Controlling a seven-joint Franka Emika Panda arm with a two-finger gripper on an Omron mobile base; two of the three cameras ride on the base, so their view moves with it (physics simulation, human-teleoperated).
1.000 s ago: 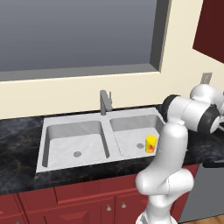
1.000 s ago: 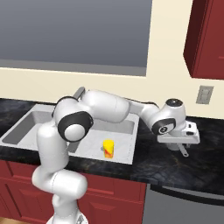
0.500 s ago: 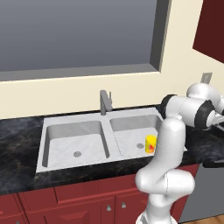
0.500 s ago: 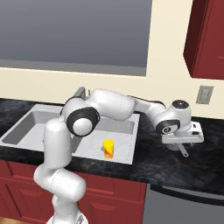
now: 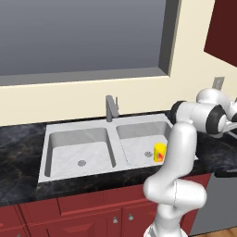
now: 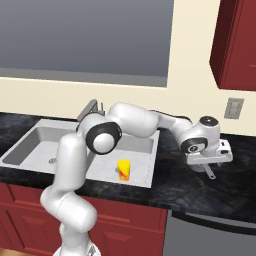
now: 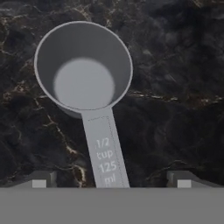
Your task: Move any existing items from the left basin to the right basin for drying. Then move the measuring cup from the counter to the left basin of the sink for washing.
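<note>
Yellow cup [image 6: 123, 170] stands in right basin [image 6: 142, 146]; end effector [image 7: 111, 180], fingers apart, hovers over seemingly empty measuring cup [image 7: 83, 66] on worktop [image 7: 175, 87], right of sink.

Measuring cup [image 7: 84, 68], handle: reads "1/2 cup 125 ml"; second word faint, looks like "cup".
</note>
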